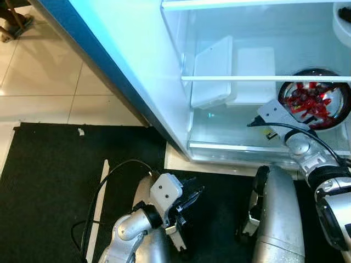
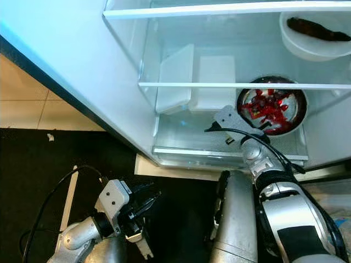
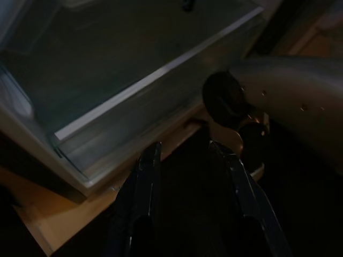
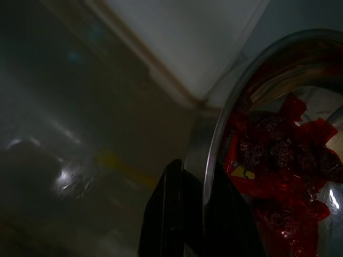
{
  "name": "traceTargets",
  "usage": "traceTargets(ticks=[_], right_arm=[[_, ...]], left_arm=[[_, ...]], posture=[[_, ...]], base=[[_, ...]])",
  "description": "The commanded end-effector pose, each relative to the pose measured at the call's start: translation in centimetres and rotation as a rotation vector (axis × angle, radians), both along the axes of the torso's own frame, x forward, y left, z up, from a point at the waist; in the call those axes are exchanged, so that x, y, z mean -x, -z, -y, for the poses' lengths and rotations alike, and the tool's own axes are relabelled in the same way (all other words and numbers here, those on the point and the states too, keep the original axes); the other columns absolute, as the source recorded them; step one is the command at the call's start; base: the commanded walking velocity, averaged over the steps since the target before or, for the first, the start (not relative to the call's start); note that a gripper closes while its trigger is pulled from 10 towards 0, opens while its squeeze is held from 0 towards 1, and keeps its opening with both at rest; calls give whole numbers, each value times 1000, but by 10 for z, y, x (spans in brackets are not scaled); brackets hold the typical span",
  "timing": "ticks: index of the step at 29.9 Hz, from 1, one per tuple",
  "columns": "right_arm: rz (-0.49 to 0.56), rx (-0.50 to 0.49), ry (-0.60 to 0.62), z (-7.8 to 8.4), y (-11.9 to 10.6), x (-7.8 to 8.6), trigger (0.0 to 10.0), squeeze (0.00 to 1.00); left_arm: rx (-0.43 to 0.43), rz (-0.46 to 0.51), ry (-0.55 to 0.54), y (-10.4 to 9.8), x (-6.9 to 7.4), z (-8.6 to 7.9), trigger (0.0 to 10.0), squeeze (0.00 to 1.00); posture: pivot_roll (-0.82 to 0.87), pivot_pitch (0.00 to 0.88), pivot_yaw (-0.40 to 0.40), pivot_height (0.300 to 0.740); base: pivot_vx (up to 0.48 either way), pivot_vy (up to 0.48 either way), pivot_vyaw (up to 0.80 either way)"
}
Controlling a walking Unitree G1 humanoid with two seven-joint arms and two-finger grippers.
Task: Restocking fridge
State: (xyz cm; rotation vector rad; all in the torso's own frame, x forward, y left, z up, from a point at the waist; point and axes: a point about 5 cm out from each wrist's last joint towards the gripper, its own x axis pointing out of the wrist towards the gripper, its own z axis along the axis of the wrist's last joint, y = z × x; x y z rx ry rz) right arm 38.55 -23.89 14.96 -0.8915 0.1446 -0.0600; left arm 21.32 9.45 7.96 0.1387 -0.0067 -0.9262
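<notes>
The fridge (image 2: 82, 66) stood open, and the right gripper (image 4: 185, 214) reached inside it, low on the right side, under the glass shelf (image 2: 241, 85). Its black fingers (image 4: 166, 214) were clenched on the rim of a metal bowl (image 2: 299, 112), one finger outside the rim and the other inside. The bowl held red wrapped pieces (image 2: 266, 108) and sat near the right wall of the fridge, on the bottom level. Two white containers (image 2: 211, 82) stood at the back, to the left of the bowl. On the shelf above, at the right edge, a white bowl (image 2: 307, 49) held something dark. The left gripper (image 3: 185, 160) hung low over the black mat (image 1: 49, 181) in front of the fridge, its fingers apart and grasping nothing.
</notes>
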Motion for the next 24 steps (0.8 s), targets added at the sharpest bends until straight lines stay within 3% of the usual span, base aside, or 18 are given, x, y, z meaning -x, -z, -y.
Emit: traceTargets(ticks=[1,9,10,11,12,18,24], right_arm=[[-22,8,-2,-1,6,2,10000,0],[-17,10,-5,-3,-2,-2,10000,0],[-15,12,-3,-3,-2,-3,10000,827],[-15,12,-3,-3,-2,-3,10000,827],[-9,15,5,-2,-3,-3,10000,1000],[37,39,39,3,-9,-3,10000,1000],[92,9,27,3,-21,-6,10000,1000]], left_arm=[[-31,-39,13,7,8,-5,10000,0],[-23,-25,18,-4,8,-4,10000,0],[-22,-25,19,-4,8,-3,10000,0],[-22,-25,19,-4,8,-3,10000,0],[-23,-27,19,-5,8,-2,10000,0],[-26,-32,30,-7,10,1,10000,0],[-21,-17,20,-8,-1,4,10000,0]], posture=[[250,543,189,330],[260,557,195,330],[260,556,195,330],[260,556,195,330],[259,555,195,330],[256,549,193,330],[225,501,172,330]], base=[[0,0,0],[0,0,0],[0,0,0],[0,0,0],[0,0,0],[0,0,0],[0,0,0]])
